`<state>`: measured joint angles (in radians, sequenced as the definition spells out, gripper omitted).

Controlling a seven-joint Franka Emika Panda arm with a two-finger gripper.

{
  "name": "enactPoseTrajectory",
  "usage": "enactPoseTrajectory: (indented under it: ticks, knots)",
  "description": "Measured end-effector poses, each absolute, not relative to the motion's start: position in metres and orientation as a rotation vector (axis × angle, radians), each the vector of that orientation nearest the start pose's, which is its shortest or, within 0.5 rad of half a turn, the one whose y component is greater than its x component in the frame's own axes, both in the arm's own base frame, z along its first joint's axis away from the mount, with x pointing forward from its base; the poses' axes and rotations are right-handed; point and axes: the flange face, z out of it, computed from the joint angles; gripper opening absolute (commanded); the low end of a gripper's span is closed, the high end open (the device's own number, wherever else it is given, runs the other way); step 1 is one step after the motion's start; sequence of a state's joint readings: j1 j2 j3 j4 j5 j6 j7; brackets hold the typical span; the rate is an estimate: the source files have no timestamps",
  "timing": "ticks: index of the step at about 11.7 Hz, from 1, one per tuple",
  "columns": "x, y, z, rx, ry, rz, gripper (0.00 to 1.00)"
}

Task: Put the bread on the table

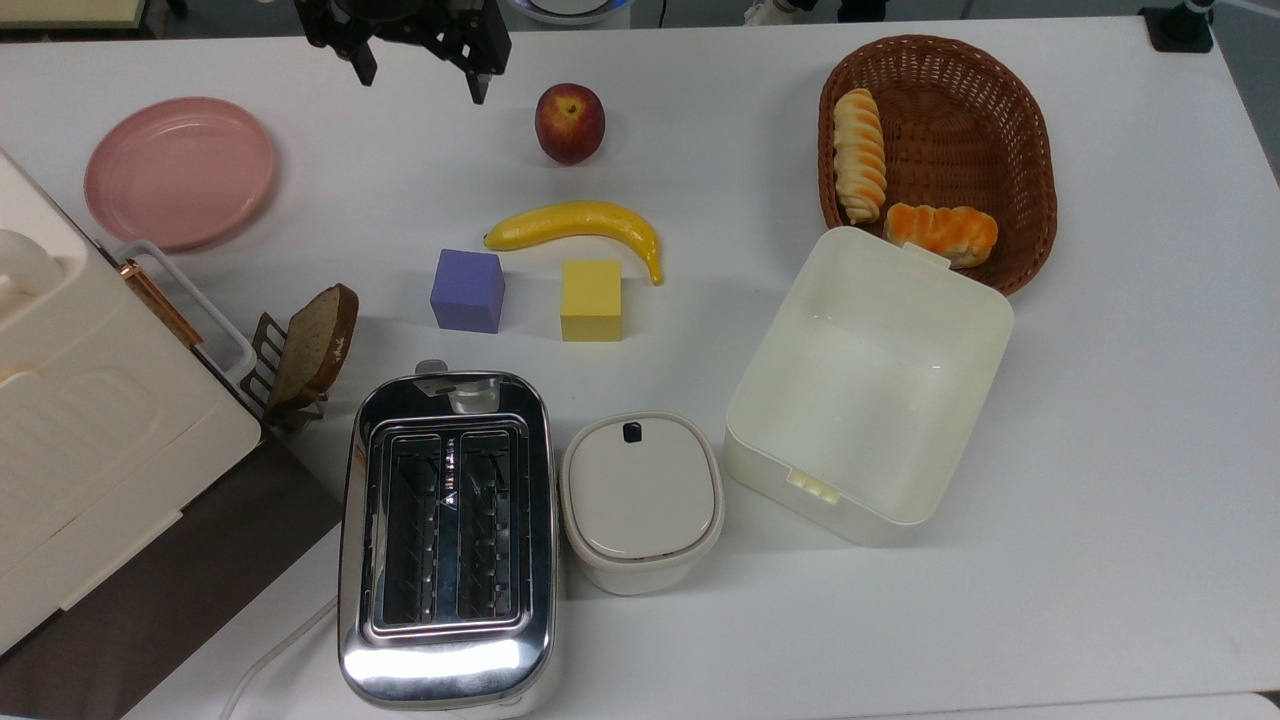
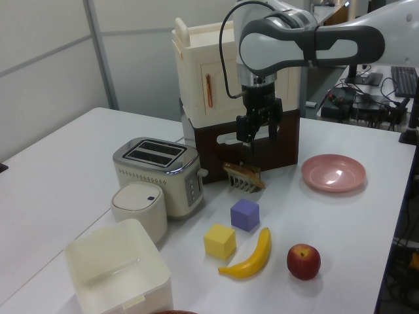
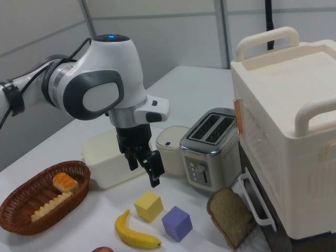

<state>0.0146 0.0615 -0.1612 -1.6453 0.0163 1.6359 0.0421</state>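
Observation:
The bread (image 1: 860, 155), a long pale-yellow twisted roll, lies inside the brown wicker basket (image 1: 965, 110) along the basket's left wall in the top view; the right view has the bread (image 3: 50, 206) in the basket (image 3: 21, 199) at lower left. The white table (image 1: 1100, 450) carries everything. My gripper (image 1: 420, 75) hangs open and empty over the table's far edge, well to the top view's left of the basket. In the left view the gripper (image 2: 257, 134) hovers above the toast rack; in the right view the gripper (image 3: 143, 169) is above the yellow cube.
A shorter orange roll (image 1: 940, 232) shares the basket. An open cream box (image 1: 870, 380) sits against the basket's near side. Peach (image 1: 569, 122), banana (image 1: 580, 225), purple cube (image 1: 467, 290), yellow cube (image 1: 591, 300), toaster (image 1: 447, 530), lidded pot (image 1: 640, 500), pink plate (image 1: 180, 170) and brown bread slice (image 1: 318, 340) spread across the table.

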Motion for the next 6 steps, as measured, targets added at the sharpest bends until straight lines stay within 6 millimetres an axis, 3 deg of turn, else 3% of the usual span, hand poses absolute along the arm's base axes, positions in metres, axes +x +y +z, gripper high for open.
enactPoseTrajectory:
  ticks: [6]
  knots:
    - [0.5664,-0.0788,0.5633,-3.101,0.299,0.111,1.0]
